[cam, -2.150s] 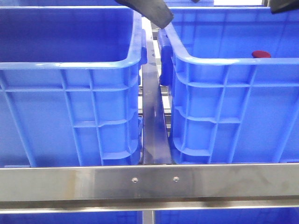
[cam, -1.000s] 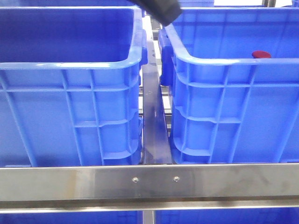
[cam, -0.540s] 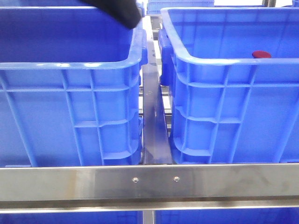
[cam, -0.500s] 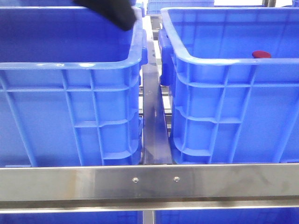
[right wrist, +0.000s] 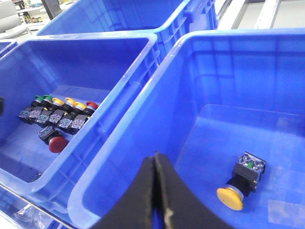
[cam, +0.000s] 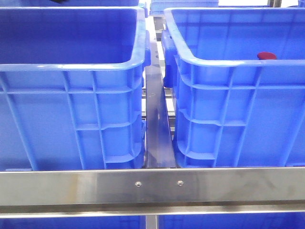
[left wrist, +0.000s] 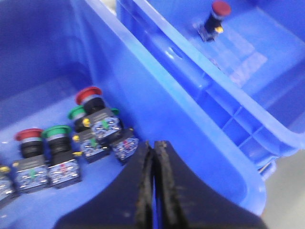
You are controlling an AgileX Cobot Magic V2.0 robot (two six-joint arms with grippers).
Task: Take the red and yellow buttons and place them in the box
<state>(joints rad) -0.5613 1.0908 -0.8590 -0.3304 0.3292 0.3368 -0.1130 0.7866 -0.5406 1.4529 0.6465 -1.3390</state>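
Lying sideways in box [right wrist: 267,71]: yellow button [right wrist: 240,182].

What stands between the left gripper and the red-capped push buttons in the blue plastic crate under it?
Nothing visible. The shut left gripper has open space to the red-capped push button, though a green-capped button crowds against it. Toward the neighbouring blue crate, the blue plastic crate raises its tall side wall in between.

Steel-framed table [cam: 157,186] with a front crossbar, two blue crates set side by side, left crate [cam: 71,109], box [cam: 228,114] at right, central rail [cam: 156,129] between them
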